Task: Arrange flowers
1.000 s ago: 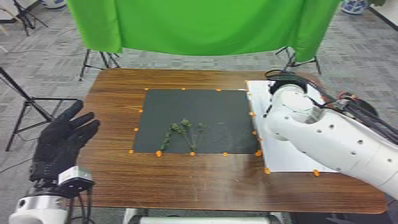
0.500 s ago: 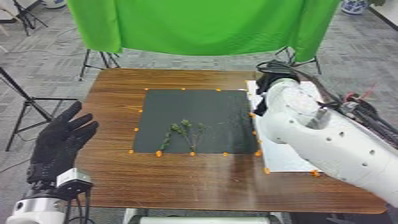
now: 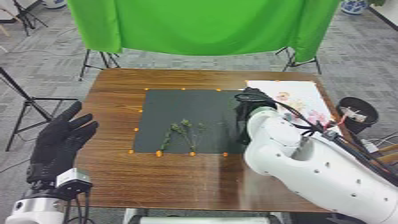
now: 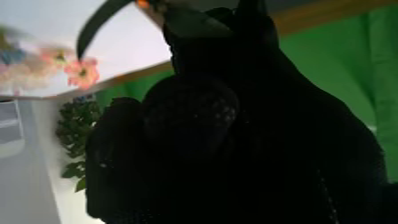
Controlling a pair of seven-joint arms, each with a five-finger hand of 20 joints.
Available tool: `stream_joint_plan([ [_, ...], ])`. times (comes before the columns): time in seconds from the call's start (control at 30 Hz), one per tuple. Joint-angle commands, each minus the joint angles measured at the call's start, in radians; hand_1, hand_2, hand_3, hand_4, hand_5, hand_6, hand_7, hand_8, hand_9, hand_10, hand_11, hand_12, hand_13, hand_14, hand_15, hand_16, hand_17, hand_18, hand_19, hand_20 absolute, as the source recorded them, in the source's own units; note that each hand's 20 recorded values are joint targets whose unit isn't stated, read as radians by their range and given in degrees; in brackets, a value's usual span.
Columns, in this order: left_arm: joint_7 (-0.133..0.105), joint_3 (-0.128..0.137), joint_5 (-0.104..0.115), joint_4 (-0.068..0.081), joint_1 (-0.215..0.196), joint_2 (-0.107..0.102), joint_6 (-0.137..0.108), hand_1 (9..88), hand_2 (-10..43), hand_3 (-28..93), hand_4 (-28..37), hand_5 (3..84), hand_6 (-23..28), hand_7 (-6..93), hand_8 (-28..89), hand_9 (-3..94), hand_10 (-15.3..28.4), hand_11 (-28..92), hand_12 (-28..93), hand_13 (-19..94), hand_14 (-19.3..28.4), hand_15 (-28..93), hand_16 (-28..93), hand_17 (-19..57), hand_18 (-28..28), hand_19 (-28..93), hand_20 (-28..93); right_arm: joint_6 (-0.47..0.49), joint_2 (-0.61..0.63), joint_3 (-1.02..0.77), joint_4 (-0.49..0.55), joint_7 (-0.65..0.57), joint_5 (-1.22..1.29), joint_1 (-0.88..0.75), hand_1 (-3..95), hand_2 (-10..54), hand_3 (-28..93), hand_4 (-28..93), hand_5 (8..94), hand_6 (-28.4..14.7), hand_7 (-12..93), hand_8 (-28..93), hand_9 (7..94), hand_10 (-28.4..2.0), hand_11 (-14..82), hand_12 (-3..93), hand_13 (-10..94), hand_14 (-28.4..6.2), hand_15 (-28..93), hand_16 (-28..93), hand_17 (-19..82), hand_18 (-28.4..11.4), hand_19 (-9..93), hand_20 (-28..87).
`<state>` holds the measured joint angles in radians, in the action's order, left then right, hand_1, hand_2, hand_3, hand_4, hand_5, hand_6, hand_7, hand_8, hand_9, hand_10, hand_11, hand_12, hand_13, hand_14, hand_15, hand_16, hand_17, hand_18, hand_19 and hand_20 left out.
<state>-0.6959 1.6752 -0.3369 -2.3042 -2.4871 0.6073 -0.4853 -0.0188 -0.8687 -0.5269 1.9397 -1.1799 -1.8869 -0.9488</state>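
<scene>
Beyond the brown table (image 3: pixel 178 182), green cloth (image 3: pixel 209 25) overhangs grey floor (image 3: pixel 55 57).

One mat (image 3: pixel 182 105), one white sheet (image 3: pixel 305 87)

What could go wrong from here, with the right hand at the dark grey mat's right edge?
The black cables along the right arm run close over the pink and peach flowers on the white sheet, so they might drag blooms aside. The thin green sprigs lie loose and close together on the dark grey mat; the black-gloved right hand could knock them if it moves further left.
</scene>
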Motion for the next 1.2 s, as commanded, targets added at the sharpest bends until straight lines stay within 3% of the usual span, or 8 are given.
stream_joint_plan([
  [0.03, 0.037, 0.002, -0.028, -0.003, 0.005, 0.034, 0.013, 30.3, 6.9, 66, -20.8, 37.0, 9.5, 10.9, -8, 33.2, 19.1, 28, 10, 22, 25.4, 55, -12, -8.1, 22.5, 47, 7, 0.023, -0.026, 0.029, 0.003, 0.002, 0.003, -0.033, 59.6, -9.0, 73, -26, 85.3, -6.2, 17, 18, 92.2, -12.3, 26.2, 25.7, 91, -2.5, 63, 17, 70, -11.2, 93, 28],
  [0.3, 0.067, 0.006, -0.049, -0.002, 0.014, 0.058, 0.02, 30.5, 7.0, 66, -20.9, 37.0, 9.5, 10.9, -8, 33.2, 19.1, 28, 10, 22, 25.4, 54, -12, -8.2, 22.5, 47, 7, 0.042, -0.042, 0.045, 0.014, 0.008, 0.009, -0.058, 59.0, -9.4, 72, -24, 84.9, -5.6, 17, 17, 92.6, -12.5, 25.8, 25.3, 91, -3.1, 62, 17, 70, -11.6, 93, 28],
  [0.33, 0.081, 0.004, -0.058, 0.0, 0.022, 0.065, 0.026, 30.4, 7.0, 66, -20.8, 37.0, 9.5, 10.9, -8, 33.2, 19.1, 28, 10, 22, 25.4, 54, -12, -8.1, 22.5, 47, 7, 0.048, -0.045, 0.047, 0.014, 0.004, 0.008, -0.062, 58.9, -9.4, 72, -24, 84.9, -5.6, 17, 17, 92.6, -12.4, 25.8, 25.2, 91, -3.2, 62, 17, 70, -11.6, 93, 28],
  [0.5, 0.078, 0.0, -0.051, 0.0, 0.029, 0.054, 0.022, 30.5, 7.0, 66, -20.7, 37.0, 9.5, 10.9, -8, 33.2, 19.1, 28, 10, 22, 25.4, 54, -12, -8.1, 22.5, 47, 7, 0.064, -0.054, 0.056, 0.005, 0.003, 0.018, -0.065, 58.9, -9.5, 71, -23, 84.8, -5.2, 17, 16, 92.6, -12.5, 25.8, 24.9, 91, -3.3, 62, 17, 70, -11.7, 93, 28],
  [0.8, 0.095, -0.004, -0.063, 0.002, 0.038, 0.068, 0.026, 30.5, 7.0, 66, -20.7, 37.1, 9.5, 10.9, -8, 33.3, 19.2, 28, 10, 22, 25.5, 54, -12, -8.1, 22.5, 47, 7, 0.052, -0.061, 0.076, -0.007, 0.005, 0.021, -0.057, 58.6, -9.5, 70, -23, 84.3, -5.1, 16, 14, 92.2, -12.3, 25.9, 24.3, 91, -3.6, 62, 17, 70, -11.8, 93, 27],
  [0.9, 0.081, -0.002, -0.053, 0.001, 0.028, 0.063, 0.023, 30.6, 7.0, 66, -20.7, 37.1, 9.5, 10.9, -8, 33.3, 19.2, 28, 10, 22, 25.4, 54, -12, -8.2, 22.6, 47, 7, 0.046, -0.06, 0.074, 0.0, 0.017, 0.016, -0.06, 57.8, -9.5, 69, -23, 84.0, -5.2, 16, 14, 91.8, -12.4, 25.9, 24.4, 91, -3.7, 61, 17, 69, -11.7, 93, 27],
  [0.93, 0.099, -0.002, -0.065, 0.002, 0.035, 0.074, 0.028, 30.6, 7.0, 66, -20.7, 37.1, 9.5, 10.9, -8, 33.3, 19.2, 29, 10, 22, 25.4, 54, -12, -8.2, 22.6, 47, 7, 0.043, -0.06, 0.076, 0.001, 0.014, 0.016, -0.061, 57.5, -9.4, 68, -23, 83.1, -5.0, 17, 13, 91.1, -12.5, 26.1, 23.8, 91, -3.9, 62, 17, 69, -11.6, 93, 26],
  [1.2, 0.081, -0.005, -0.054, 0.002, 0.029, 0.063, 0.022, 30.6, 7.0, 66, -20.7, 37.1, 9.5, 11.0, -8, 33.2, 19.2, 29, 10, 22, 25.4, 54, -13, -8.2, 22.6, 47, 7, 0.068, -0.059, 0.074, 0.003, -0.007, 0.019, -0.06, 55.8, -9.5, 68, -22, 80.3, -5.3, 17, 12, 90.2, -13.1, 25.2, 23.2, 90, -3.9, 61, 17, 69, -11.1, 93, 24],
])
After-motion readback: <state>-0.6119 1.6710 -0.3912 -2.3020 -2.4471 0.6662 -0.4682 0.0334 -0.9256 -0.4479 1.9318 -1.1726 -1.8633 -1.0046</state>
